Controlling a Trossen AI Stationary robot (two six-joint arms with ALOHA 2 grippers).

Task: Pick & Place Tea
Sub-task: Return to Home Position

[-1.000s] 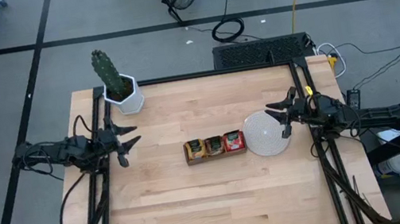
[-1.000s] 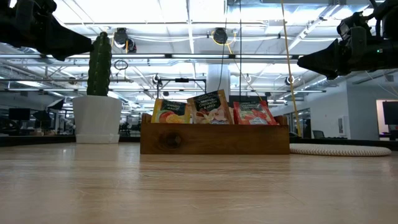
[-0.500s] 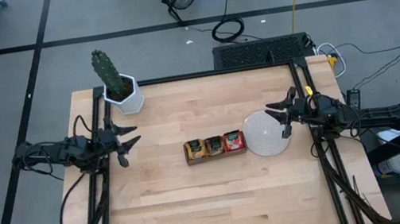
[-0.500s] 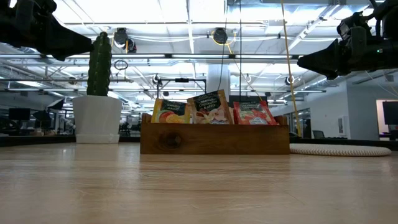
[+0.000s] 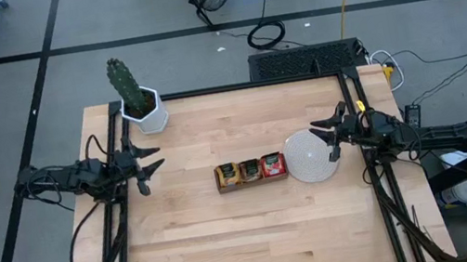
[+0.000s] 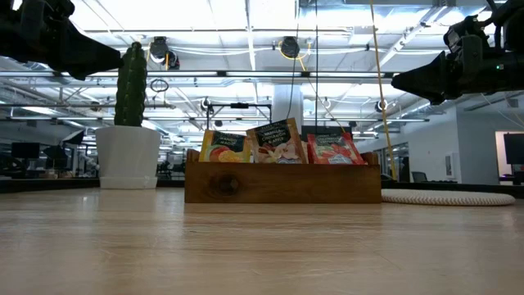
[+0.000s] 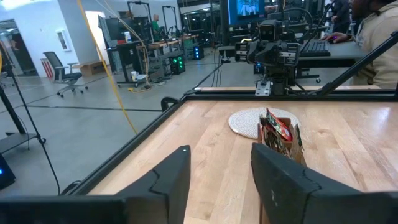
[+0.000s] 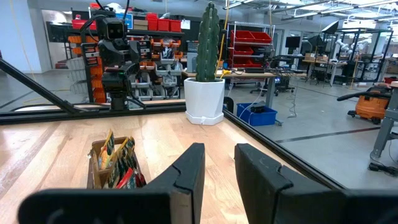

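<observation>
The tea sachets stand upright in a brown wooden tray (image 5: 252,183) at the table's middle: a yellow-orange one (image 6: 223,147) in the left compartment, a tan one (image 6: 277,142) in the middle, a red one (image 6: 334,150) on the right. A round whitish disc (image 5: 306,159) lies flat just right of the tray. My left gripper (image 5: 150,159) hangs open above the table's left edge, pointing level at the tray (image 7: 292,149). My right gripper (image 5: 324,141) hangs open over the disc's right rim, pointing level at the tray (image 8: 96,171). Nothing is between either pair of fingers.
A cactus in a white pot (image 5: 140,103) stands at the far left corner. Black frame rails (image 5: 356,102) run along the table's left, right and far edges. Bare wood lies in front of the tray (image 5: 250,232). A person (image 7: 380,37) sits beyond the right arm's base.
</observation>
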